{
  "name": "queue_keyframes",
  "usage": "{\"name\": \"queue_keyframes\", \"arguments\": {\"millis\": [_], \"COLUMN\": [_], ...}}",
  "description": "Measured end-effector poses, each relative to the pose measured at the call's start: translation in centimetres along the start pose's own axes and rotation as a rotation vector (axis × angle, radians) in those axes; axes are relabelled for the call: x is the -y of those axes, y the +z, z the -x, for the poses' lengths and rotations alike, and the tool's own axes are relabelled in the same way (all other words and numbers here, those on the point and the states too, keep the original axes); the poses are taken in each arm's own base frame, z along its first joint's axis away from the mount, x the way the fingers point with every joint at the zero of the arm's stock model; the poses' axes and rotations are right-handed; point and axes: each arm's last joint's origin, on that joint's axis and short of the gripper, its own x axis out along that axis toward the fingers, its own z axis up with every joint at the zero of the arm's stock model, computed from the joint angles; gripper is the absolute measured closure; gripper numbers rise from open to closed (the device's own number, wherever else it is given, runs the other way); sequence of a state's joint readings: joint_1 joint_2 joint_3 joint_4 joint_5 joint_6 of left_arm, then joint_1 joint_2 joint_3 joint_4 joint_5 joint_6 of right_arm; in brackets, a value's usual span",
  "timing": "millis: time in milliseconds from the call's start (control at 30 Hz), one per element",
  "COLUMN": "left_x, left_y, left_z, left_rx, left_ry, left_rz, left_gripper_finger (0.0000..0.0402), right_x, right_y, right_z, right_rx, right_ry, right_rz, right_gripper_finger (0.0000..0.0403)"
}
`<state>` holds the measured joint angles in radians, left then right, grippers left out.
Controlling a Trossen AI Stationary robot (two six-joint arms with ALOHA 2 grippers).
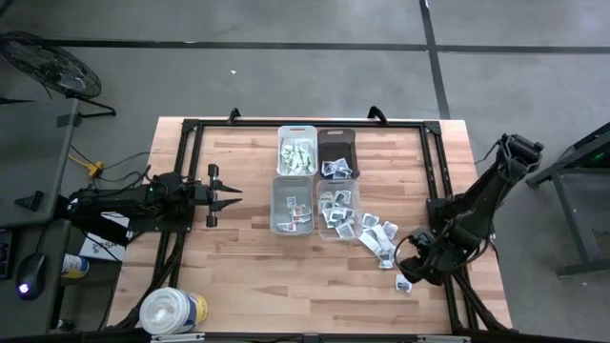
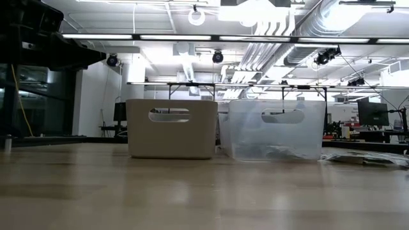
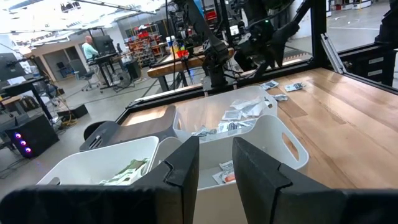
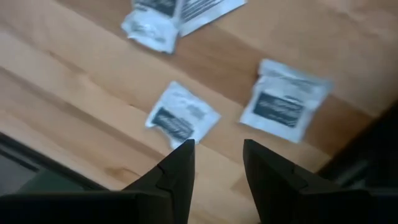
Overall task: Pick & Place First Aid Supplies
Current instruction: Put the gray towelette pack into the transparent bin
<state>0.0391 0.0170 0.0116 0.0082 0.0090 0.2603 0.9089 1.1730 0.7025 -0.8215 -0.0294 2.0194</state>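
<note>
The first aid packet (image 4: 182,117) lies flat on the bench (image 4: 74,93), just ahead of the right gripper (image 4: 217,155), long axis slanting across; jaws apart, empty. Left gripper (image 1: 227,196) waits far off, jaws slightly apart.

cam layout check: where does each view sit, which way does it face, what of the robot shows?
High: overhead, straight down; both arms, left gripper, right gripper.
Low: tabletop level, facing the bins; part of the left arm shows.
Left wrist: past open jaws toward the bins.
Right wrist: down past open jaws at loose packets.
Shared: high and right wrist both show those packets.
</note>
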Motion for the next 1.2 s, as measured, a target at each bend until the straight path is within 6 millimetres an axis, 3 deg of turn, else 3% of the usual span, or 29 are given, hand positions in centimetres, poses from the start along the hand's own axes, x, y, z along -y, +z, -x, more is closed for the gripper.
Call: {"name": "queue_keyframes", "arguments": {"millis": [333, 767, 1200], "left_x": [0.0, 0.0, 0.0], "left_y": [0.0, 0.0, 0.0], "left_z": [0.0, 0.0, 0.0], "left_rx": [0.000, 0.000, 0.000], "left_ry": [0.000, 0.000, 0.000], "left_rz": [0.000, 0.000, 0.000], "left_gripper_finger": [0.0305, 0.0305, 0.0305], "right_x": [-1.5, -2.0, -1.4], "right_y": [-0.7, 2.5, 3.7], "right_z": [-2.5, -4.1, -4.5], "right_rx": [-0.074, -0.104, -0.109], "right_ry": [-0.047, -0.257, -0.301], "right_rz": [-0.091, -0.314, -0.385], "right_gripper_finger": [0.0272, 0.0272, 0.0272]}}
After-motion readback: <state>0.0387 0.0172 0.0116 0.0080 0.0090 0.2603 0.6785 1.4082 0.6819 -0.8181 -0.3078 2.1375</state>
